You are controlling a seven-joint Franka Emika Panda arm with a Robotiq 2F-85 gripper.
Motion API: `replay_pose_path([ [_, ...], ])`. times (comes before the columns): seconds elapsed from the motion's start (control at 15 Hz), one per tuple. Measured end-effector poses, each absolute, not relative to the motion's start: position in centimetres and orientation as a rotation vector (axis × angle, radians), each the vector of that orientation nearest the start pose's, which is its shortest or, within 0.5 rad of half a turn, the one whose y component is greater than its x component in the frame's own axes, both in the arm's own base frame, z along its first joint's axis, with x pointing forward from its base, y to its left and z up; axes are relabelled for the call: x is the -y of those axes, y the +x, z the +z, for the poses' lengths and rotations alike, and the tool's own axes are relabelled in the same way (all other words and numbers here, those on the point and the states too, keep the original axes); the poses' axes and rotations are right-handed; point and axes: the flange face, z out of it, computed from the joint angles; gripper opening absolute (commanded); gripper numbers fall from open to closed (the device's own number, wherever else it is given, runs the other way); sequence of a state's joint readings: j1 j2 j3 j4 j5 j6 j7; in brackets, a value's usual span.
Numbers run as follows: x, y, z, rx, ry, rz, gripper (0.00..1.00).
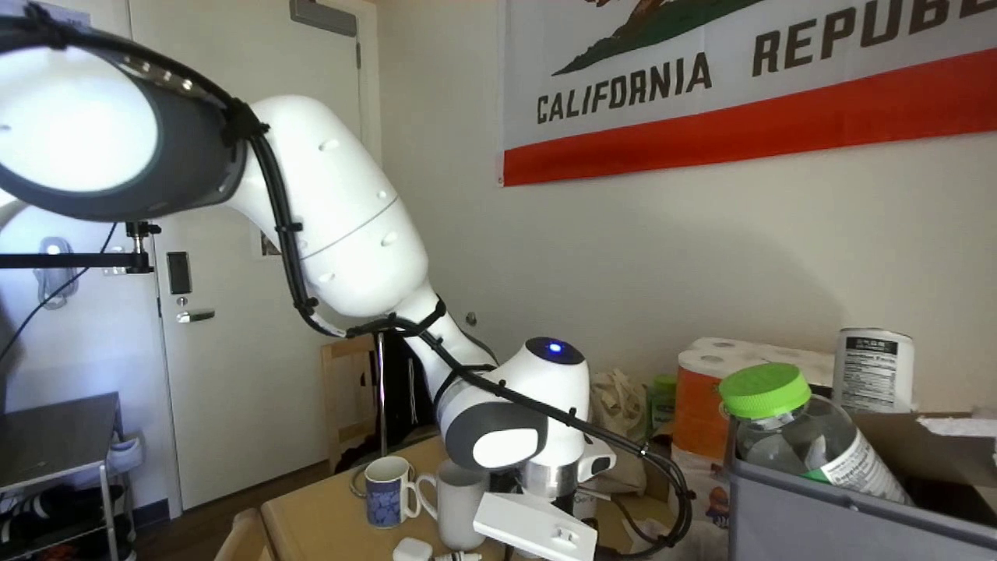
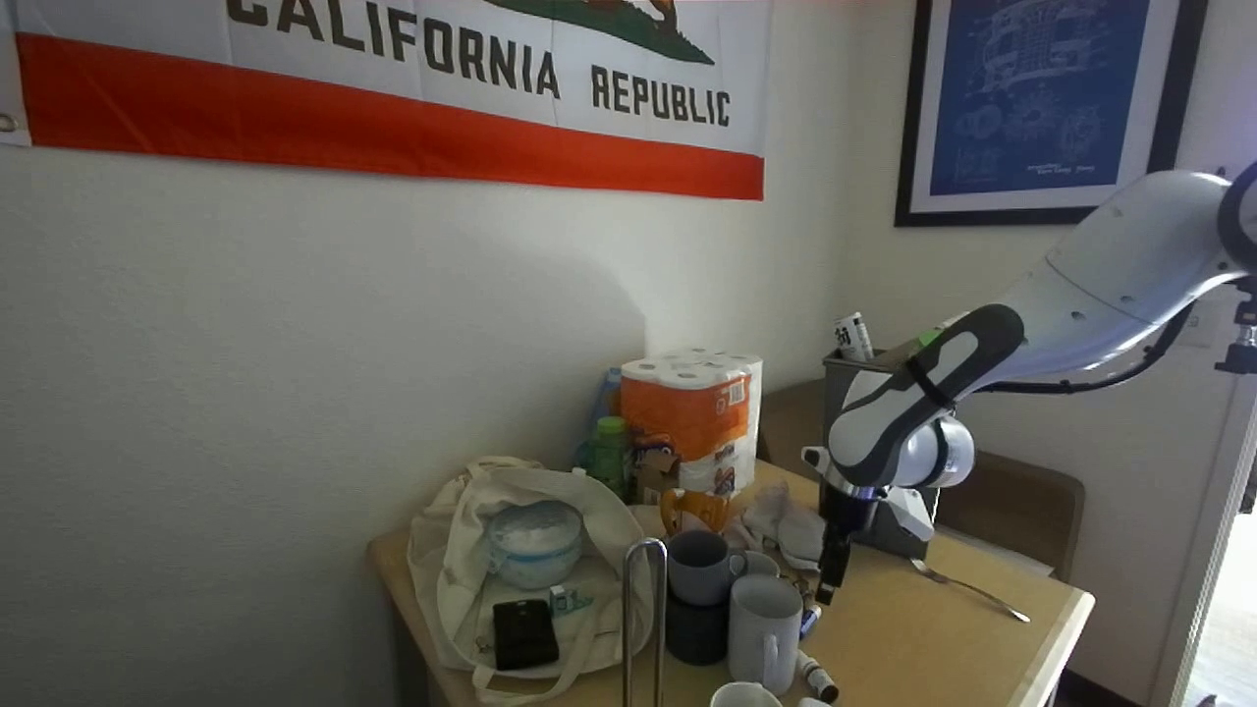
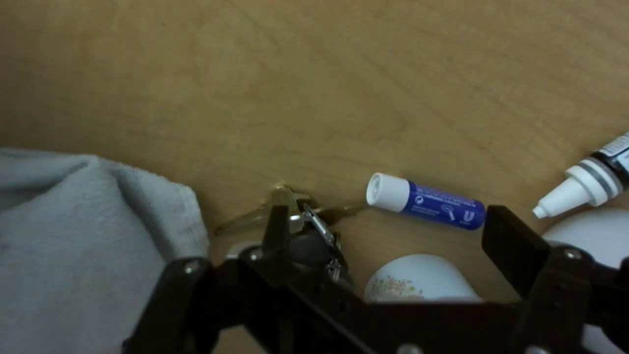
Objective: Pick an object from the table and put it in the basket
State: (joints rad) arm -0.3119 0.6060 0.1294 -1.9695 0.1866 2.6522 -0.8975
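My gripper (image 3: 388, 211) is spread wide; the tabletop (image 3: 314, 108) lies beneath it, carrying mugs (image 2: 761, 624) in both exterior views. On wrist view I've a white-capped blue tube (image 3: 426, 201) lying between the fingers (image 3: 513, 246); can't tell if its blue end touches one. Key bunch (image 3: 317, 228) sits partly behind the opposite finger. In an exterior view I see a green-lidded jar (image 1: 794, 425) leaning in a grey bin (image 1: 826, 530).

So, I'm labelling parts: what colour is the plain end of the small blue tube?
The plain end is blue; it shows best in the wrist view.
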Motion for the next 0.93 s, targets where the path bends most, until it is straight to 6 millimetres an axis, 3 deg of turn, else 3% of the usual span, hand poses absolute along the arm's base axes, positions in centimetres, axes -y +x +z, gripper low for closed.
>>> replay_pose_path([
  [0.27, 12.0, 61.8, 14.3, 0.805, -2.917, -0.329, 1.00],
  [0.47, 12.9, 62.6, 13.5, 0.791, -2.918, -0.403, 1.00],
  [0.53, 13.1, 62.8, 13.4, 0.788, -2.916, -0.427, 0.93],
  [0.6, 13.3, 63.0, 13.3, 0.777, -2.914, -0.447, 0.74],
  [0.93, 13.8, 63.6, 13.0, 0.748, -2.898, -0.483, 0.36],
])
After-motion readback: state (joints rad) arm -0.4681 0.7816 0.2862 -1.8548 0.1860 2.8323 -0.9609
